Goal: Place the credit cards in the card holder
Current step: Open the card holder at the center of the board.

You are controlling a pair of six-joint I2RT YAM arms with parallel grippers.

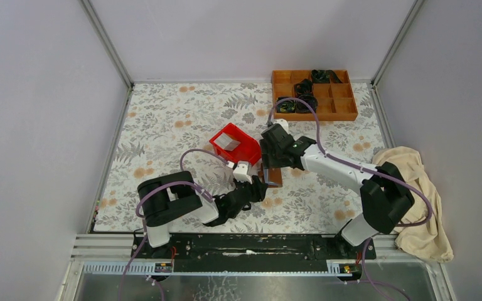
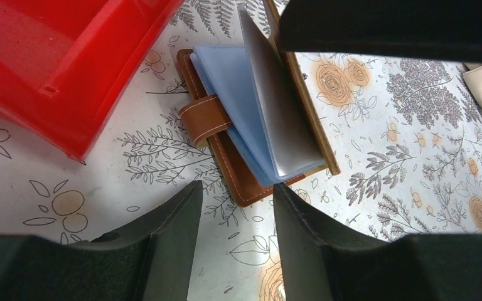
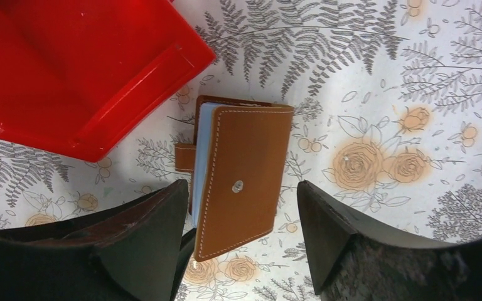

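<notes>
The brown card holder [image 1: 272, 177] lies on the table beside the red bin. It is half open in the left wrist view [image 2: 208, 119], showing pale blue lining [image 2: 229, 88] and one pale grey leaf [image 2: 276, 113] standing up; I cannot tell if that leaf is a card. In the right wrist view its raised cover [image 3: 245, 169] shows the snap stud. My left gripper [image 2: 237, 188] is open at its near corner, one fingertip [image 2: 285, 200] touching the lining. My right gripper [image 3: 241, 185] is open above the cover. A white flat piece [image 1: 228, 143] lies in the bin. No gold card shows.
The red plastic bin [image 1: 246, 150] stands behind and to the left of the card holder, also in the wrist views [image 2: 107, 81] [image 3: 88, 75]. An orange wooden compartment tray [image 1: 342, 113] with dark items sits at the back right. A beige cloth [image 1: 417, 200] lies at the right edge.
</notes>
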